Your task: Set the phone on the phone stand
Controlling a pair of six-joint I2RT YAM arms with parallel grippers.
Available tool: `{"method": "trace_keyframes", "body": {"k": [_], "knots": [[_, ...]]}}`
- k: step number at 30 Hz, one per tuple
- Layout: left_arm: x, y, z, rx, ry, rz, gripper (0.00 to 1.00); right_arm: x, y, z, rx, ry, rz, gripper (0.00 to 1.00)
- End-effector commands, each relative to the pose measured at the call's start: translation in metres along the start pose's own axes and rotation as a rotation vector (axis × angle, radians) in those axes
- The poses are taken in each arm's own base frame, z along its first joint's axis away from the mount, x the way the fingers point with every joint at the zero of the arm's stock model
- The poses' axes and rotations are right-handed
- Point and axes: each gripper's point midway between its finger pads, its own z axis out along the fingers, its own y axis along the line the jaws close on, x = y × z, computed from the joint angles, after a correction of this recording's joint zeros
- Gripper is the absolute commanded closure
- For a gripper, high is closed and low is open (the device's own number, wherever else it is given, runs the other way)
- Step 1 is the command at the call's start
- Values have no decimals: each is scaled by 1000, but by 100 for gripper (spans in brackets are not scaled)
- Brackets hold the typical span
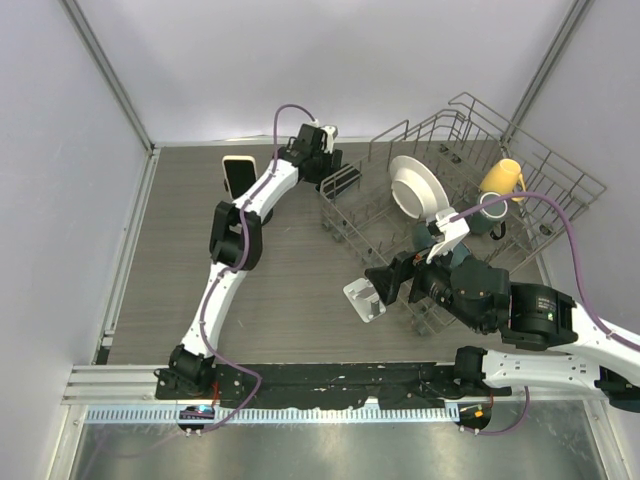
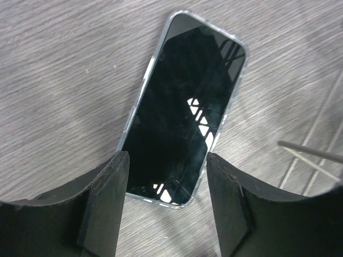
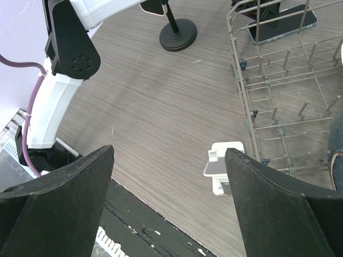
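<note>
Top view: bright, even, diffuse light; shadows under the arms are soft and short. Glare on the metal rail (image 1: 330, 413) at 6 o'clock.
Left wrist: table (image 2: 64, 80) grain smeared and soft; phone (image 2: 185, 112) screen carries white reflections toward 5 o'clock.
Right wrist: mid-field sharp; right gripper fingers (image 3: 59, 209) at 7 and 5 o'clock are dark and featureless.

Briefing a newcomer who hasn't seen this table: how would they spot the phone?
Find the wire dish rack on the right of the table and go to its far left corner. The phone lies flat on the wood just outside it, straddled by the open left gripper. It is a glossy black slab in a clear case, whereas the pale-rimmed panel further left stands upright.
</note>
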Motion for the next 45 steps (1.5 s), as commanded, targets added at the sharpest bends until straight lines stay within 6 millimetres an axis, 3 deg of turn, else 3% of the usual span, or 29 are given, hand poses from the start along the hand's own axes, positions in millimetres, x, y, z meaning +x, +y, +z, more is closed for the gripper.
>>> {"method": "trace_keyframes", "body": {"k": [1, 3, 5, 12, 23, 28, 29, 31, 32, 34, 44, 45], "knots": [[-2, 15, -2, -111, -22, -25, 45, -6, 3, 0, -8, -24, 36, 10], [7, 19, 0, -139, -8, -23, 49, -7, 3, -1, -12, -26, 38, 10], [4, 20, -4, -160, -26, -10, 50, -7, 4, -1, -15, -26, 38, 10], [17, 54, -11, -359, -2, -28, 49, -8, 5, -1, -18, -28, 36, 10], [39, 87, -28, -552, 17, -106, 54, -8, 6, 0, -23, -25, 31, 10], [50, 88, -40, -568, 43, -149, 55, -7, 7, 2, -23, -23, 26, 10], [62, 89, -40, -577, 67, -151, 55, -7, 8, 1, -25, -23, 28, 10], [60, 88, -51, -585, 54, -174, 55, -7, 8, 1, -28, -22, 25, 10], [70, 91, -54, -601, 74, -173, 55, -8, 8, 1, -27, -23, 26, 10], [68, 87, -61, -594, 60, -181, 55, -7, 8, 1, -29, -24, 25, 10], [99, 87, -88, -653, 101, -178, 53, -5, 10, 2, -41, -17, 22, 10], [93, 86, -93, -643, 81, -176, 53, -5, 11, 2, -42, -18, 23, 10]]}}
